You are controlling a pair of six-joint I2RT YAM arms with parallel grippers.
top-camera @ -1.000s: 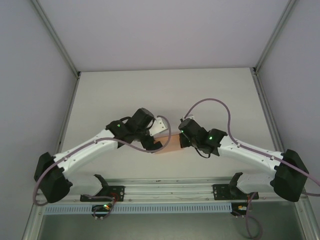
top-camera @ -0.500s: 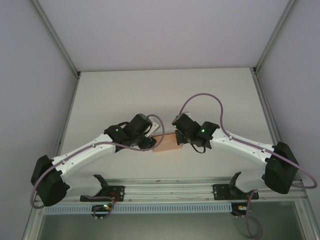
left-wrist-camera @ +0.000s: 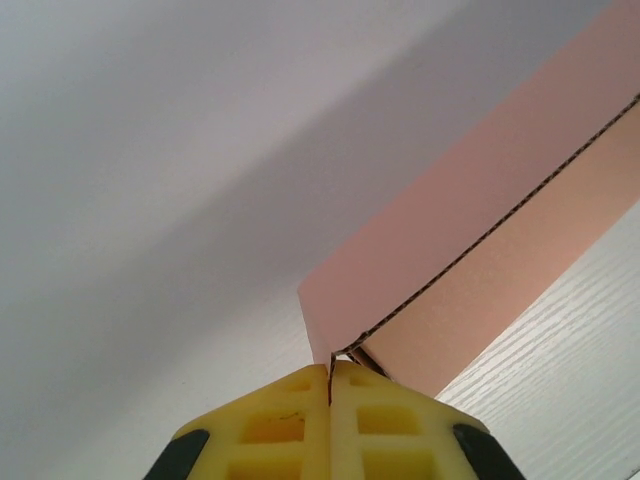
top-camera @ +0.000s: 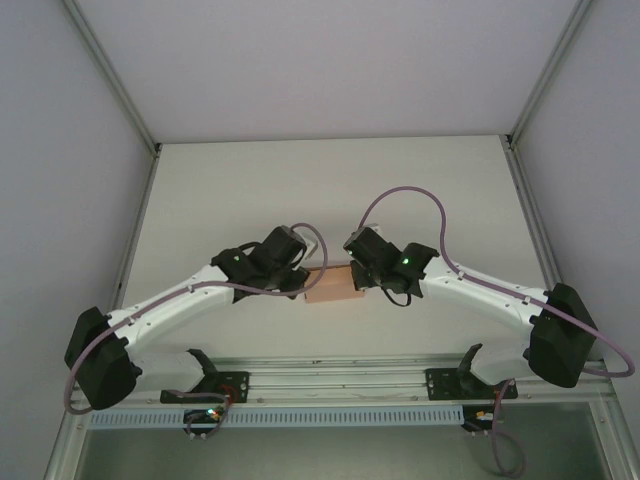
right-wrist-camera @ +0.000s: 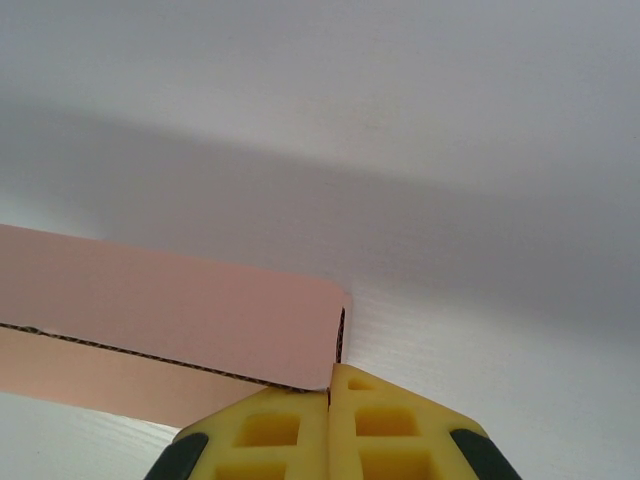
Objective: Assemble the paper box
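Paper box (top-camera: 333, 284) by the middle of the table's (top-camera: 330, 180) near edge; left gripper (left-wrist-camera: 330, 372) pinched shut on its left end. Right gripper (right-wrist-camera: 330, 375) pinched shut on its right end.

No legible text, label, brand, number or sign anywhere.

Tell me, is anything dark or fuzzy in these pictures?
Left wrist view: a wide, soft grey shadow slants across the white behind the paper box, while the table grain looks crisp. Right wrist view: a shadow band with fuzzy edges sits above the paper box. Top external view: even light, no glare, everything sharp.
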